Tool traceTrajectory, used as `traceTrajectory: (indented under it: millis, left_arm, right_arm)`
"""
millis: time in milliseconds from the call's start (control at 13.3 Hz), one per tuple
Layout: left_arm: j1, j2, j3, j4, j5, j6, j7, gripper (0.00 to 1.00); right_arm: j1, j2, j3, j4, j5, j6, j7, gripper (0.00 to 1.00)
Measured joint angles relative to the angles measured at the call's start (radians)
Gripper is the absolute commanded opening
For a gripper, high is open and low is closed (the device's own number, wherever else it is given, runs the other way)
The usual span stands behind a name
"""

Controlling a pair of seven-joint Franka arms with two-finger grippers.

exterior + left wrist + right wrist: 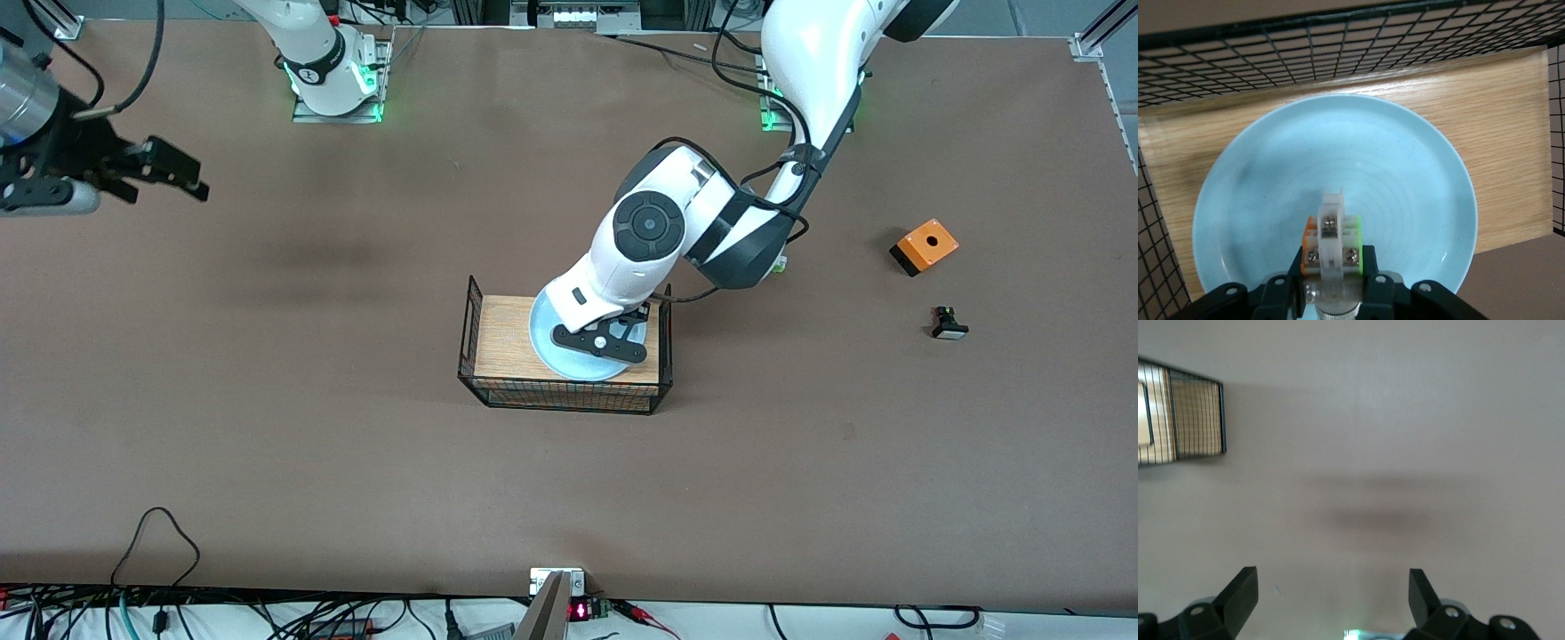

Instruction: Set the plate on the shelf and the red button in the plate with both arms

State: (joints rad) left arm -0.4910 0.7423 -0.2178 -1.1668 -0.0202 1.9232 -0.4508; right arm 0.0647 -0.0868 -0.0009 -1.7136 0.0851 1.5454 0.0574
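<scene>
Brown worktop (356, 444) carries the wire rack (565, 394) at centre, where the left claw (1331, 267), clenched on the red button (1331, 243), hangs over the plate (1271, 200) to set it down, while the right claw (1331, 593) waits released toward nine o'clock.

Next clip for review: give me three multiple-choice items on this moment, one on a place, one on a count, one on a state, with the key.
1. Where is the round pale-blue plate?
A. on the wood-topped wire rack
B. on the bare table
C. beside the orange box

2. How many robot arms are there?
A. one
B. two
C. three

3. The left claw is
A. open over the table
B. shut on the small white switch with green sides, over the plate
C. gripping the rack

Key: 1 A, wood shows around the plate; 2 B, two bases; 3 B, the switch sits between its fingers.
</scene>
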Motion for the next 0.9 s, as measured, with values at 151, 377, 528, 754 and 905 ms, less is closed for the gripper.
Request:
traceTrajectory:
  millis: [151, 377, 528, 754, 905]
  left_arm:
    - [-0.005, 0.008, 0.001, 0.000, 0.000, 0.003, 0.000, 0.23]
    - [-0.019, 0.022, 0.005, 0.000, 0.044, 0.008, 0.000, 1.00]
    - [-0.021, 0.025, 0.006, 0.001, 0.063, 0.041, 0.001, 1.00]
    - [-0.021, 0.024, 0.007, 0.014, 0.064, 0.053, 0.001, 1.00]
    - [-0.019, 0.012, 0.010, 0.036, 0.068, 0.050, 0.001, 1.00]
  right_arm:
    - [0.000, 0.000, 0.007, 0.005, -0.002, -0.025, 0.000, 1.00]
    - [0.006, 0.003, 0.028, 0.009, -0.056, -0.032, 0.000, 1.00]
    - [0.004, 0.005, 0.028, 0.010, -0.069, -0.056, 0.000, 1.00]
    - [-0.011, 0.012, 0.015, 0.014, -0.043, -0.191, 0.000, 1.00]
    - [-0.019, 0.034, 0.010, 0.026, -0.015, -0.202, 0.000, 1.00]
